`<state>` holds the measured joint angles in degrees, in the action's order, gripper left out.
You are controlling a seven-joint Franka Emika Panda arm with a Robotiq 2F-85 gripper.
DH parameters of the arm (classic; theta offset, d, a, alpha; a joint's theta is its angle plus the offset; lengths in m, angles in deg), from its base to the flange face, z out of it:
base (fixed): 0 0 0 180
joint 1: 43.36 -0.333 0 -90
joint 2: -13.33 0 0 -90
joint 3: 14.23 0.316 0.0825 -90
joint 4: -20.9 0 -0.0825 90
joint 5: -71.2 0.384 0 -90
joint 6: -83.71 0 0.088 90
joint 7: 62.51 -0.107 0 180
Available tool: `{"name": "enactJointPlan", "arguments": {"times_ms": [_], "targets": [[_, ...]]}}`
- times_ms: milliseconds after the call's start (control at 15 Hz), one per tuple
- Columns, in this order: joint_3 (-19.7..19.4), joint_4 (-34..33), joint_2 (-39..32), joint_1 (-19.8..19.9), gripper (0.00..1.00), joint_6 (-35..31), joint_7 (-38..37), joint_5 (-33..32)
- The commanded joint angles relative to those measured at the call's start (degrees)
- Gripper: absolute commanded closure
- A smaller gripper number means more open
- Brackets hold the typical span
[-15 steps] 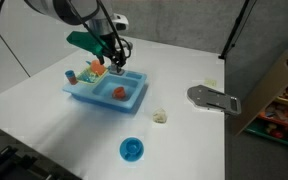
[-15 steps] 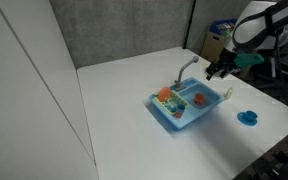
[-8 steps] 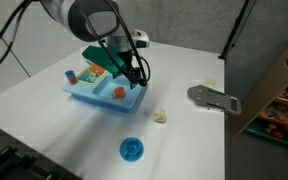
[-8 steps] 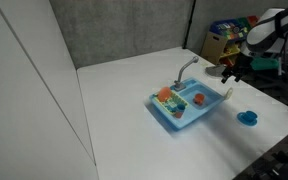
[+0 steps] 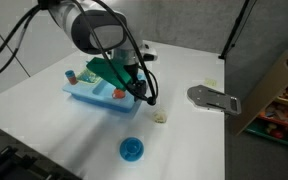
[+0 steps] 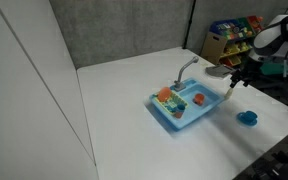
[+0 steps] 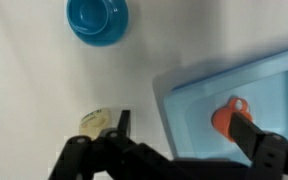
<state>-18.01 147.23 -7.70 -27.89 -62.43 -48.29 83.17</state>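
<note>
Here lie one bowl (image 7: 97,20), one cream lump (image 7: 96,121), one sink (image 7: 274,90).

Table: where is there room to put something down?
Plenty of bare table between the white wall and the blue tub. It is crowded past the tub, where the tool hangs open near the cream lump and blue bowl.

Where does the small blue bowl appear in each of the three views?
Exterior view: the small blue bowl sits low in the middle, in front of the blue tray.
Exterior view: the bowl is at the far right, right of the tray.
Wrist view: the bowl is at the top edge, left of the middle; the tray is lower right.
Shared landmark: the blue tray.
</note>
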Motion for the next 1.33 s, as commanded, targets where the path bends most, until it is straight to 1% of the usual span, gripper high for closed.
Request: {"name": "enactJointPlan", "arguments": {"times_ms": [0,267,400,600,933,1267], "targets": [[0.0,0.0,0.0,0.0,0.0,0.1,0.4,0.2],[0.3,0.0,0.0,0.0,0.0,0.1,0.5,0.3],[-0.9,0.5,-0.1,-0.6,0.0,-0.7,-1.1,-1.5],[-2.1,1.0,-0.6,-0.6,0.0,-1.3,-1.6,-2.7],[-4.3,3.6,-2.0,-0.1,0.0,-4.6,-1.3,-5.6],[-5.7,6.8,-4.1,0.8,0.0,-9.7,-1.2,-7.3]]}}
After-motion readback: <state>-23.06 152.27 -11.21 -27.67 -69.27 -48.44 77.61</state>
